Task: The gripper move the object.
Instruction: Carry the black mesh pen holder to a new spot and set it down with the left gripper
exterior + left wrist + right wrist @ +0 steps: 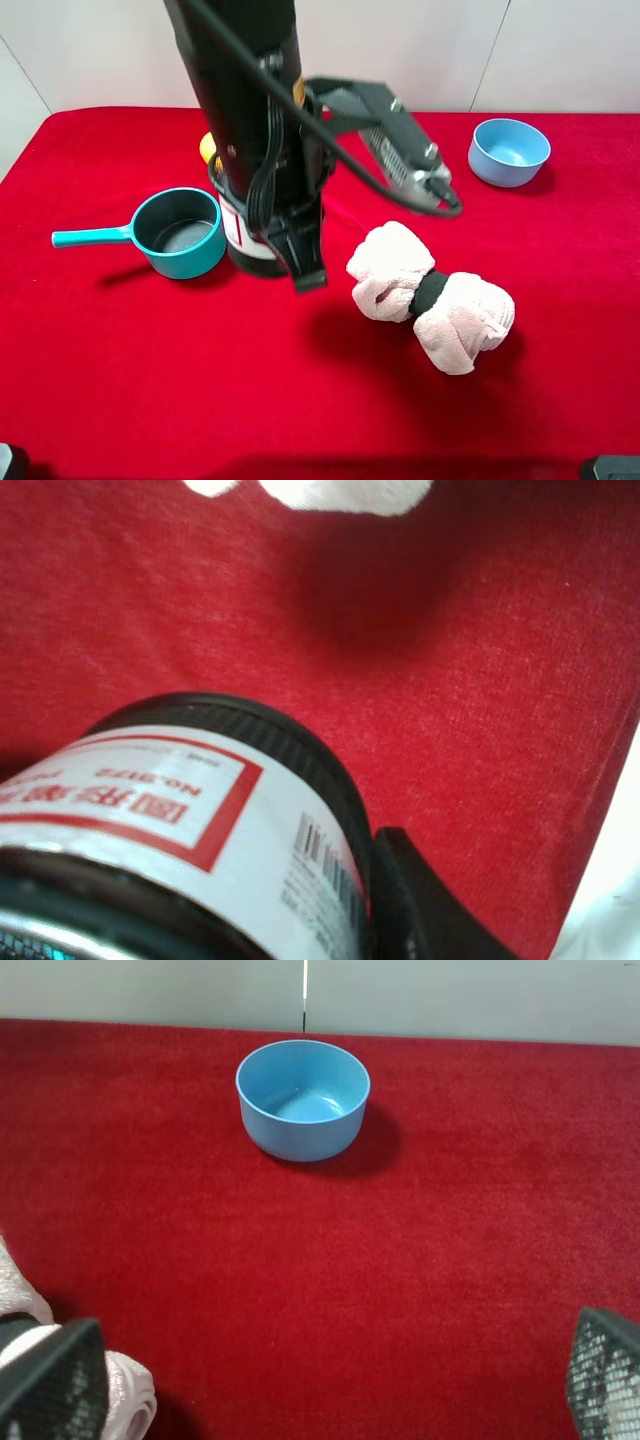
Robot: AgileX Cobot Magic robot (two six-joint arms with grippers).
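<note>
A red cloth covers the table up to a white wall. The cloth's front edge and its left front corner lie bare, and its far edge runs close behind the bowl at the back right. The cup is held in the air left of centre, just beside the pan; whether they touch is hidden by the arm. The pan's handle points toward the left edge. The towel, a pink roll with a black band, lies near the cup's other side, with a strip of bare cloth between them. Only the high view shows both these neighbours. Only the left wrist view shows the cup's white-and-red label close up, with a black finger against its outer wall. The left arm comes steeply down from the top over the cup. The left gripper is closed on the cup's wall, its second finger hidden. The right wrist view shows the right gripper with fingers spread wide, holding nothing, facing the bowl across bare cloth with the towel beside one fingertip.
</note>
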